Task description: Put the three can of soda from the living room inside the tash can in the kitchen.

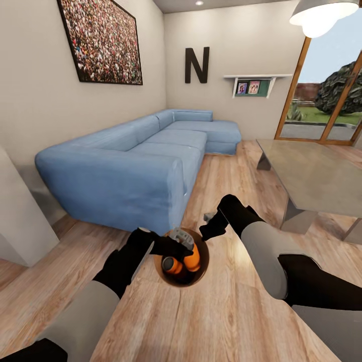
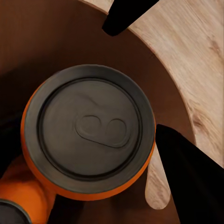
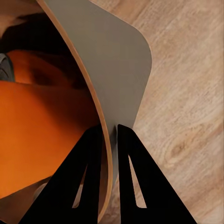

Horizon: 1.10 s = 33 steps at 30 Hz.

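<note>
Two orange soda cans (image 1: 182, 261) lie inside the brown trash can (image 1: 201, 274) on the living room's wood floor (image 1: 226, 322), just in front of the blue sofa (image 1: 146, 161). The right gripper (image 3: 109, 135) is clamped on the bin's rim. The left gripper (image 2: 140, 79) hangs spread apart above one can, seemingly without touching it.

The head camera looks forward and down from above both arms, taking in the sofa (image 1: 136, 161), the table (image 1: 314, 176), the wood floor (image 1: 221, 322) and the bin (image 1: 182, 264) between the arms. The left wrist camera sits very close above the bin, facing straight down onto a can (image 2: 88, 130) top. The right wrist camera looks along its claw (image 3: 108, 140) at the bin's rim (image 3: 105, 135) from close by. All three views share the bin and floor.
</note>
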{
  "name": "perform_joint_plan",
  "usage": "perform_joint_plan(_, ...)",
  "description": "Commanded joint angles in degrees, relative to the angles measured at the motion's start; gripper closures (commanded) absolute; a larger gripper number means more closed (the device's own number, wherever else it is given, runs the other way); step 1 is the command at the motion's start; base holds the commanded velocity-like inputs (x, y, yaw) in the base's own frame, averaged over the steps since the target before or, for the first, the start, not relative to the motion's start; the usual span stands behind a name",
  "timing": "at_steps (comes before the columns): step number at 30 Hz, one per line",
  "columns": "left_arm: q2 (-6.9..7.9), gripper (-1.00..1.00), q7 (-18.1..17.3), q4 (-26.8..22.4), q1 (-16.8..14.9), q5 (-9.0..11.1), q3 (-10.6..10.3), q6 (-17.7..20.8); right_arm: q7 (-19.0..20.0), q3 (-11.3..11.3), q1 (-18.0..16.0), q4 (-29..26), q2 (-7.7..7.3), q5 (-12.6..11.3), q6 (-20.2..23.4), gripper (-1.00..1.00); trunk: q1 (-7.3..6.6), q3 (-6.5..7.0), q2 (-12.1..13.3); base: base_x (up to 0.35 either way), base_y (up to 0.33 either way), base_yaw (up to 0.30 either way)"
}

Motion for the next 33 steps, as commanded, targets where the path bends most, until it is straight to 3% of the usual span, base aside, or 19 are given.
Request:
perform_joint_plan(1,-0.01,1.0,0.06,0.16,0.0,-0.04,-0.02,-0.12,0.23,-0.32,-0.02,0.0,0.01,-1.35,0.46,1.0,-0.01,0.01,-0.01,0.0,0.0,0.0)
perform_joint_plan(6,-0.02,1.0,0.6,1.08,0.0,-0.03,-0.05,-1.57,0.22,-0.32,-0.02,0.0,0.01,-1.34,0.46,1.0,-0.01,0.01,-0.01,0.0,0.0,0.0)
perform_joint_plan(7,-0.02,-1.0,0.68,1.24,0.0,0.01,-0.05,-1.88,0.22,-0.32,-0.02,0.0,0.0,-1.34,0.46,1.0,-0.01,0.01,-0.01,0.0,0.0,0.0)
perform_joint_plan(24,0.61,-1.0,1.77,0.56,0.0,0.51,0.18,-2.12,0.26,-0.32,-0.02,0.0,-0.12,-1.27,0.46,1.0,-0.01,0.01,-0.01,0.0,0.0,0.0)
perform_joint_plan(29,0.86,-1.0,0.25,-4.3,0.11,0.64,0.44,-2.06,0.28,-0.39,-0.02,0.0,-0.33,-1.38,0.46,1.0,-0.01,0.01,-0.01,0.0,0.0,0.0)
perform_joint_plan(30,1.09,-1.0,-1.19,-6.19,0.2,0.68,0.67,-2.03,0.29,-0.42,-0.02,0.0,-0.41,-1.43,0.46,1.0,-0.01,0.01,-0.01,0.0,0.0,0.0)
perform_joint_plan(33,4.1,-1.0,-5.63,-11.12,0.3,0.75,3.68,-1.86,0.3,-0.54,-0.02,0.0,-0.56,-1.53,0.46,1.0,-0.01,0.01,-0.01,0.0,0.0,0.0)
